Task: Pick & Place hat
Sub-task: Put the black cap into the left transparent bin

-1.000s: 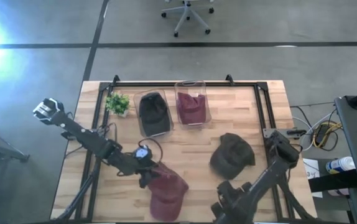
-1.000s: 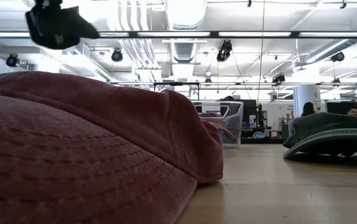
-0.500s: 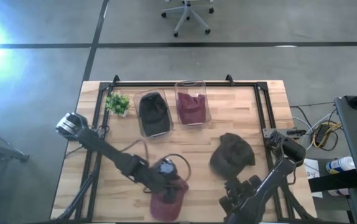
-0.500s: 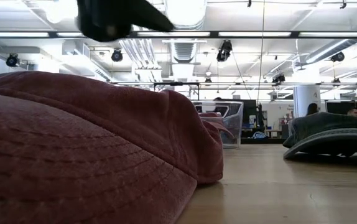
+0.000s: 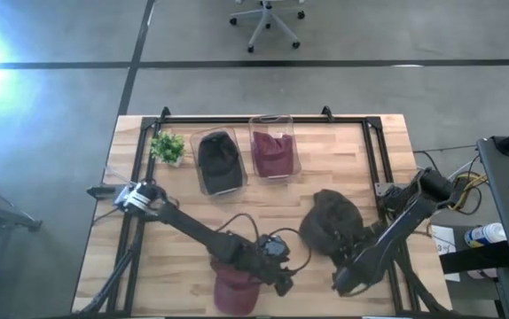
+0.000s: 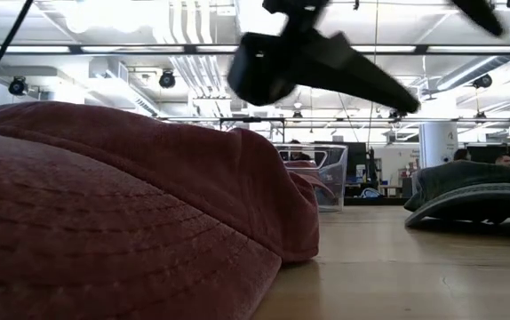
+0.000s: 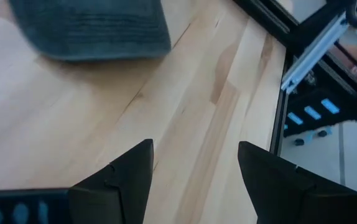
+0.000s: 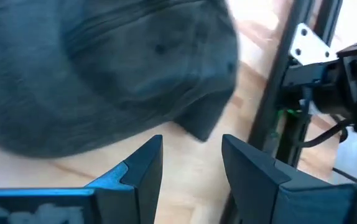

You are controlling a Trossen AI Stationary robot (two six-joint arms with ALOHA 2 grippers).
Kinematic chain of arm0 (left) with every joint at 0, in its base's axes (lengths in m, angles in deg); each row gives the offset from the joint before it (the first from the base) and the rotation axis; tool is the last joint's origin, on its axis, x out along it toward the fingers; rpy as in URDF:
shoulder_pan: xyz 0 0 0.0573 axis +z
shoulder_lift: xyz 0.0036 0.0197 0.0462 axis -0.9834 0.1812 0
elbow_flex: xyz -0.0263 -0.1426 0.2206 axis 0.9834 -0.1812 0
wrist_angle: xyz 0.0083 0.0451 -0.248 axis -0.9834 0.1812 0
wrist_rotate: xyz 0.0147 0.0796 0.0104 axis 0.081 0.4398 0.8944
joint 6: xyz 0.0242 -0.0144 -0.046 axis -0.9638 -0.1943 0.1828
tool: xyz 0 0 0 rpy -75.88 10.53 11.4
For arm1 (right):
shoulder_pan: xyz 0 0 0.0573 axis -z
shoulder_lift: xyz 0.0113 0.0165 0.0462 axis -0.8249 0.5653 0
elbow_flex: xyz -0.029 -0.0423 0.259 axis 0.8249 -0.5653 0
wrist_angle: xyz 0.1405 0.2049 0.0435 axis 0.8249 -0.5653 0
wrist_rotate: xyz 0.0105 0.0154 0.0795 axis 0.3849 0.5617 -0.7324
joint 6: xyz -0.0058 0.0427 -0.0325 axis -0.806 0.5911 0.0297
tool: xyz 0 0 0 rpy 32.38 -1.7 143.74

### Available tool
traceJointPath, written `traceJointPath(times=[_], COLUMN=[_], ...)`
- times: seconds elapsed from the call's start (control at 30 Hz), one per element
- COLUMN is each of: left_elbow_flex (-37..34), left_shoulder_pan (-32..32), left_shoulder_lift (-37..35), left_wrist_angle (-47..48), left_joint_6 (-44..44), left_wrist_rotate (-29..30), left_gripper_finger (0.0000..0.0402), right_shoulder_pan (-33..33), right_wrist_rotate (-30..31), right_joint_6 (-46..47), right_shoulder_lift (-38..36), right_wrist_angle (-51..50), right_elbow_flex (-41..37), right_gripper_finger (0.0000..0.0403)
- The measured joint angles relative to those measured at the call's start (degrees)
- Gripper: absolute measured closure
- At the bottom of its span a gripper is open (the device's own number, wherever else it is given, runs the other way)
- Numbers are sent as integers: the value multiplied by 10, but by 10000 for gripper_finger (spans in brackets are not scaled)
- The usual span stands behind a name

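Wood-grained and pale, the counter [image 5: 263, 208] carries everything here, framed by a black rail. On it, largest of the loose things, lies a dark olive hat [image 5: 330, 217], slumped just beyond the right fingers [image 5: 343, 282], which hover near its brim side with nothing between them; they stand parted, released, and the right wrist view shows the hat [image 8: 104, 68] filling the space just ahead of them, so this arm looks lined up for an approach to that hat. Next in size, a maroon hat [image 5: 235, 288] sits at the counter's near edge. The left fingers [image 5: 281, 282] hang partly open and empty just past it, on the side toward the olive hat; the left wrist view shows only bare wood between them and a corner of the grey-green fabric [image 7: 91, 28] farther off, so they appear to be above the counter, not on the maroon hat. Farther from both arms, two clear bins stand side by side: one [image 5: 219, 162] holds a black hat, the other [image 5: 273, 146] a maroon one, which suggests sorting by colour. Smallest, a little green plant [image 5: 168, 146] sits beside the black-hat bin, well apart from both sets of fingers.
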Motion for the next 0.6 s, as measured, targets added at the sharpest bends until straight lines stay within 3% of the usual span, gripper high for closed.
traceJointPath(times=[0.17, 0.27, 0.4, 0.6], left_elbow_flex=[41, 57, 65, 57], left_shoulder_pan=[7, 13, 26, 52], left_shoulder_lift=[44, 68, 84, 86], left_wrist_angle=[-2, -2, -2, -5], left_joint_6=[13, 17, 116, 204], left_wrist_rotate=[0, 2, 2, 42], left_gripper_finger=[173, 173, 173, 173], right_shoulder_pan=[11, 14, 14, 16], right_wrist_rotate=[1, 1, 1, 1], right_joint_6=[5, 2, 0, -14], right_shoulder_lift=[-71, -106, -121, -117], right_wrist_angle=[22, 101, 179, 180], right_elbow_flex=[-69, -114, -161, -190], right_gripper_finger=[241, 241, 241, 241])
